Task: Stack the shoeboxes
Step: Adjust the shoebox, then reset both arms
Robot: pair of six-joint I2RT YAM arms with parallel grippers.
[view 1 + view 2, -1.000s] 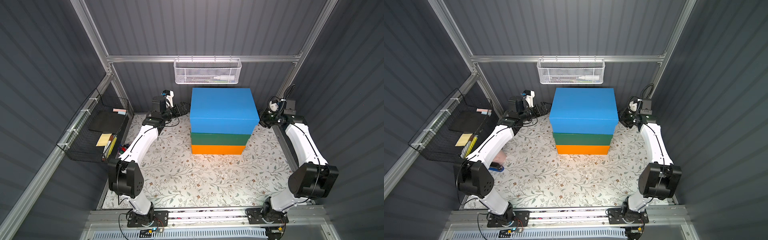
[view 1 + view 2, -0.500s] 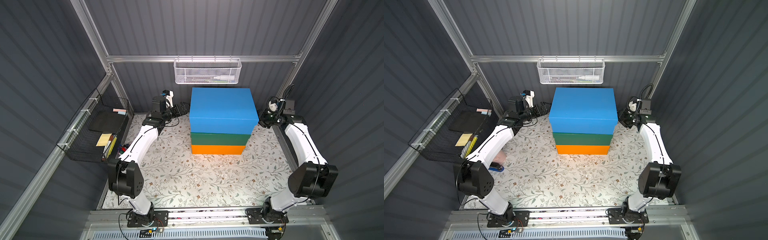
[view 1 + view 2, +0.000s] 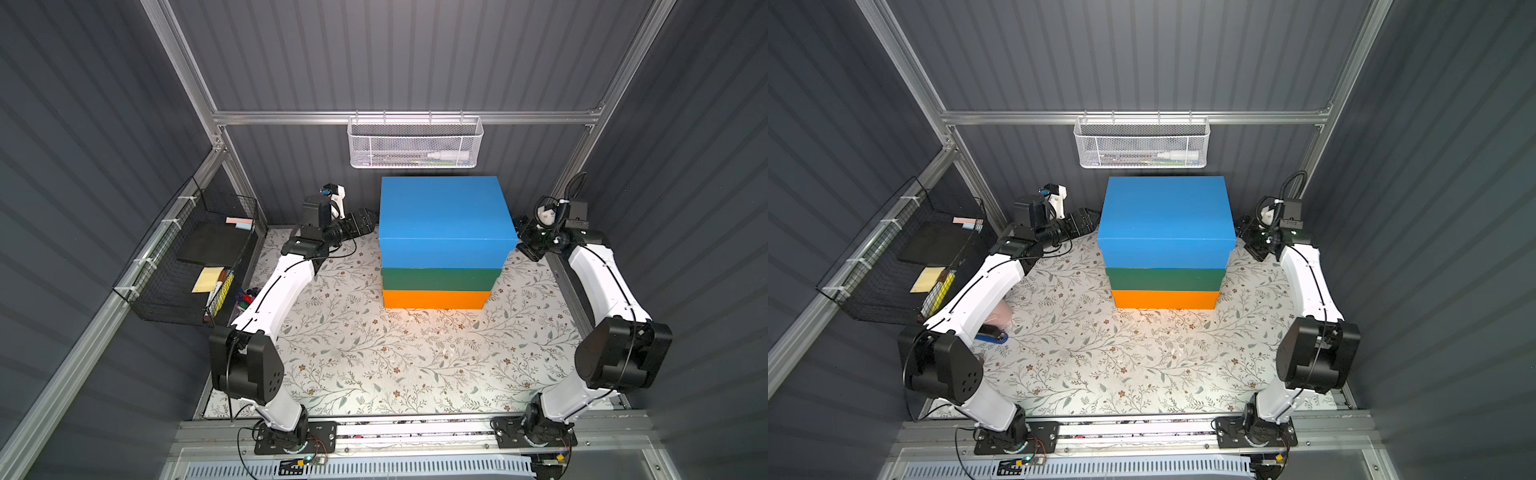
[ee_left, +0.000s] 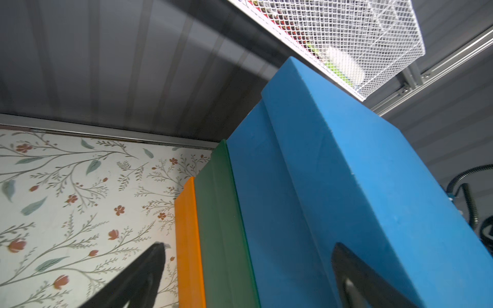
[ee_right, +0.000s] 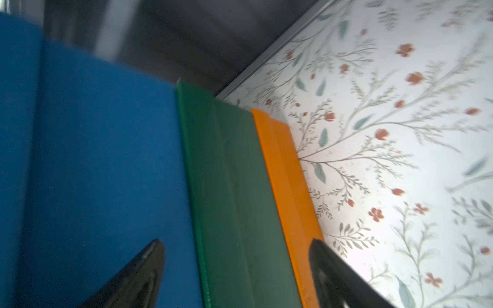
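L gripper (image 3: 369,219) sat w/ jaws spread wide, holding nothing, just beside the left side of the blue shoebox (image 3: 444,216); whether it touched the box could not be told from either top view. Its wrist view showed both black fingers (image 4: 133,280) far apart, one over the mat, the other in front of the blue side. R gripper (image 3: 523,240) likewise stood open & empty, just beside the stack's right side; its wrist view showed fingers (image 5: 138,280) apart, spanning approx. blue to orange. Shoeboxes were stacked three high toward the back of the floral mat (image 3: 395,357): orange shoebox (image 3: 434,299) at bottom on the mat, green shoebox (image 3: 438,279) on it, blue on top, lids on. White mesh basket (image 3: 415,143) hung on the rear rail above the stack; black wire basket (image 3: 187,257) hung on the left wall.
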